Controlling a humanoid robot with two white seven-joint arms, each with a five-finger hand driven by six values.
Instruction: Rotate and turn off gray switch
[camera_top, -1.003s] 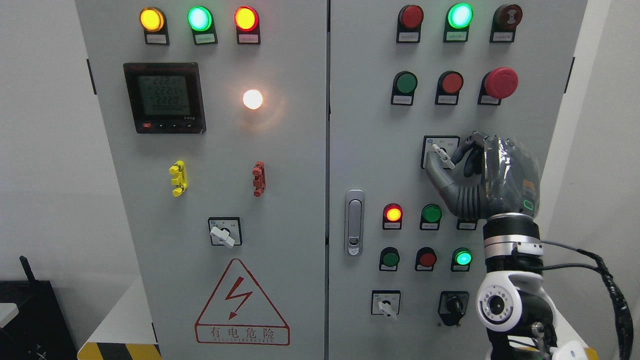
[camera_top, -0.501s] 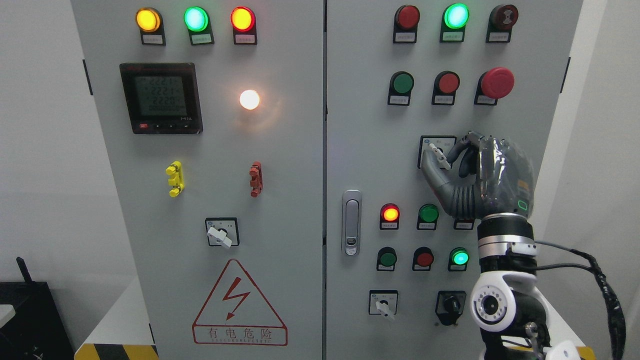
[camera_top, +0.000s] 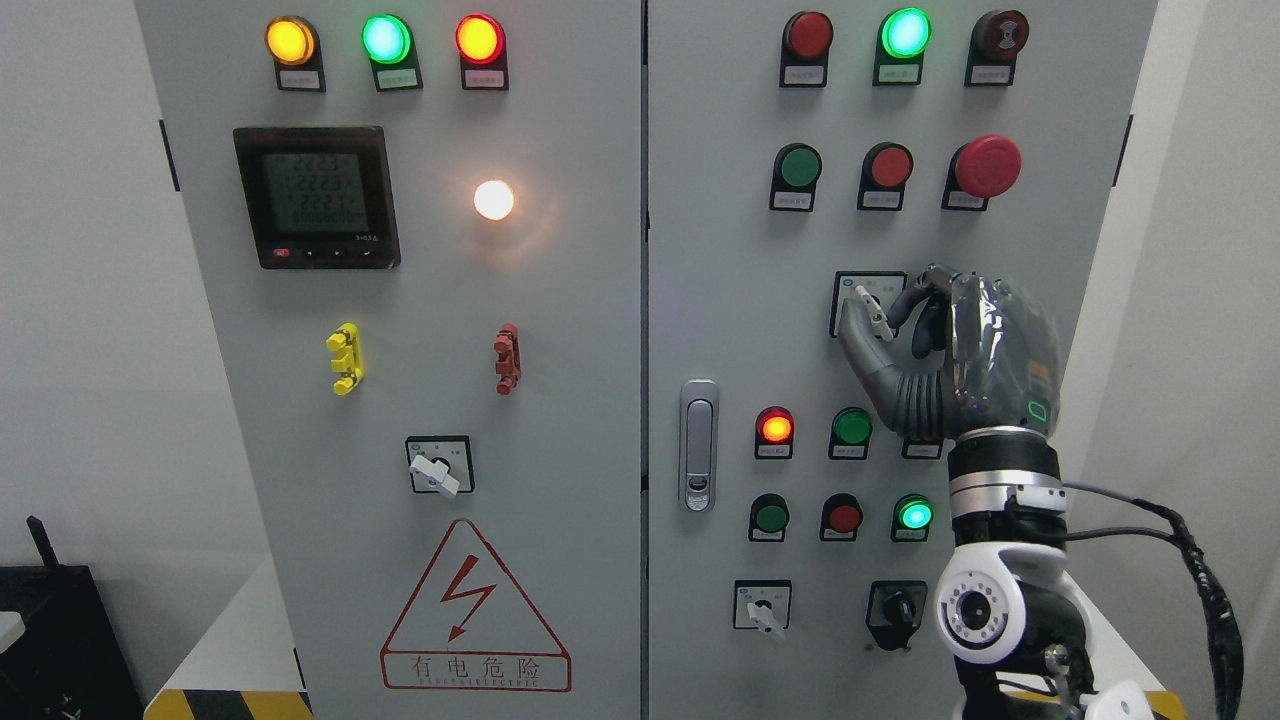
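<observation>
Head view: right hand (camera_top: 950, 350) at gray switch (camera_top: 873, 313) on the cabinet's right door (camera_top: 730, 300).

Pinching the switch's white lever between thumb (camera_top: 862, 355) and curled fingers (camera_top: 915, 300), thumb under the lever at about 7 o'clock of it, fingers closing from 3 o'clock. Lever tilted, its free end toward 4 o'clock. Switch at mid-height of the right door, at 6 o'clock from the red mushroom button (camera_top: 986, 165) row, at 12 o'clock from the lit red lamp (camera_top: 775, 427) and green lamp (camera_top: 852, 427). Forearm rising from the lower right edge. On the left door, a lit meter display (camera_top: 315, 196), a glowing white lamp (camera_top: 493, 200), a second rotary switch (camera_top: 438, 466).
</observation>
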